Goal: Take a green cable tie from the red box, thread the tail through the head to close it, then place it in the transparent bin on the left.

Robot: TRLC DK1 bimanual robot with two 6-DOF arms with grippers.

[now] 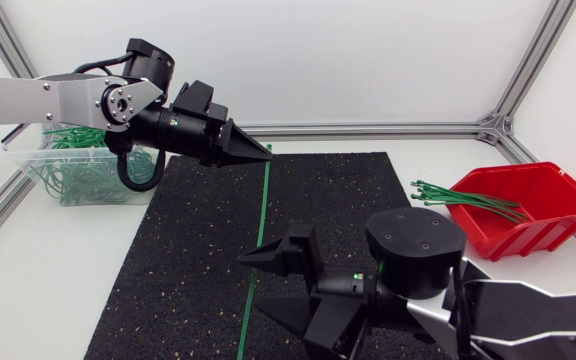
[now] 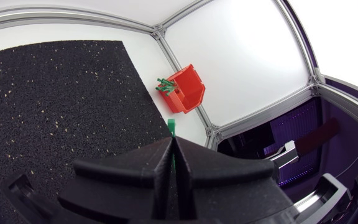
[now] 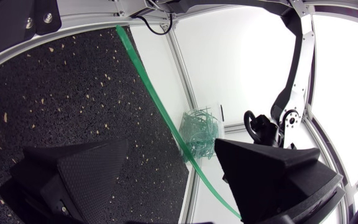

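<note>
My left gripper (image 1: 264, 153) is pinched tight on the top end of the green cable tie (image 1: 259, 225), upper centre of the frame. My right gripper (image 1: 251, 282) stands wide around the strap, lower centre (apparently not touching). It should close squarely, without twisting.

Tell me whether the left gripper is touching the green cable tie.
Touching. The left wrist view shows the left gripper with jaws shut on the green cable tie, whose end sticks out ahead.

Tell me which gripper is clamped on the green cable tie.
The left gripper: its fingers are shut on the green cable tie, while the right gripper stands open, not gripping it.
</note>
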